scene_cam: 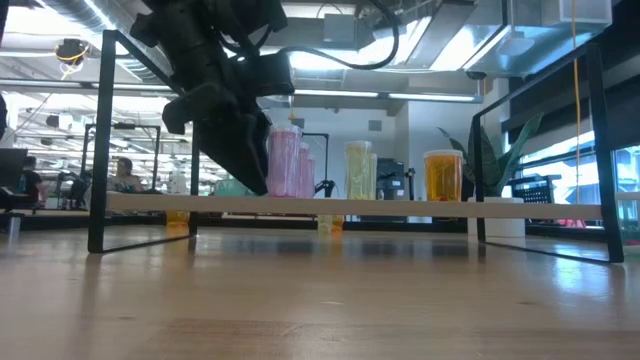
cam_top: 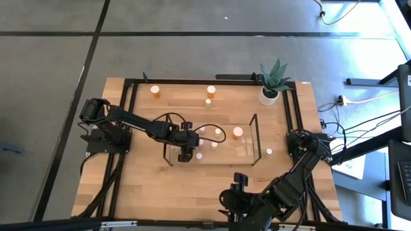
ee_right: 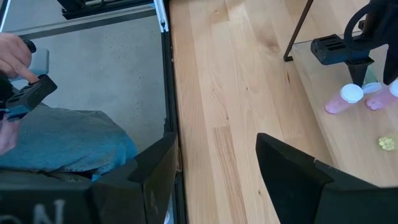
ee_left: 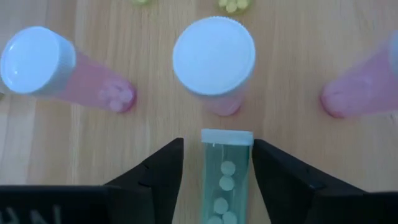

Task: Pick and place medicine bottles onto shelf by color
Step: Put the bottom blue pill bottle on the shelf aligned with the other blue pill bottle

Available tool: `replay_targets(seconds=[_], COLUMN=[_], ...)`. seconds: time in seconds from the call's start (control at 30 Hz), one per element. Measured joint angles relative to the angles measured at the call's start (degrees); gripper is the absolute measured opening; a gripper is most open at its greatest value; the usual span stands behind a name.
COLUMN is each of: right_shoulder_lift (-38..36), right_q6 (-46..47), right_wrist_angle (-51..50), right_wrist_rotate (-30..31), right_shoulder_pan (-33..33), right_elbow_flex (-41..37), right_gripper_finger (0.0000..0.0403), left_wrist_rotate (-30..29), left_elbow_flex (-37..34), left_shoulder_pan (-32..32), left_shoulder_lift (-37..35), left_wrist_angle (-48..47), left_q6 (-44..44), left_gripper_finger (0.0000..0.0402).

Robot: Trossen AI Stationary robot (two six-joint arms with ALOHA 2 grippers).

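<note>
Greenish bottle [ee_left: 227,180] between left tool [ee_left: 216,163] fingers (gaps both sides, ungripped); pink bottles [ee_left: 214,62] close ahead on shelf [cam_top: 255,138].

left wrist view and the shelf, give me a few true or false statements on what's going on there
1. A greenish bottle sits between the left hand's fingers. True.
2. That greenish bottle has an orange cap. False: its cap is white.
3. Pink bottles with white caps stand on the shelf beyond the left hand. True.
4. The right hand grips a bottle. False: it is open and empty, over bare wood at the table's near edge.
5. The plant pot stands on the shelf. False: it stands at a far table corner.
</note>
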Motion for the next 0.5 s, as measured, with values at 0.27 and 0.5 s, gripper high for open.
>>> replay_targets(seconds=[0.27,0.5], right_shoulder_lift=[0.0,0.0], right_q6=[0.0,0.0], right_wrist_angle=[0.0,0.0], right_wrist_rotate=[0.0,0.0], right_shoulder_pan=[0.0,0.0], right_elbow_flex=[0.0,0.0], right_gripper_finger=[0.0219,0.0219], left_wrist_rotate=[-0.5,-1.0], left_elbow_flex=[0.0,0.0], left_shoulder_pan=[0.0,0.0], left_shoulder_lift=[0.0,0.3], left_wrist_angle=[-0.1,0.1], left_q6=[0.2,0.2], left_gripper_finger=[0.0194,0.0190])
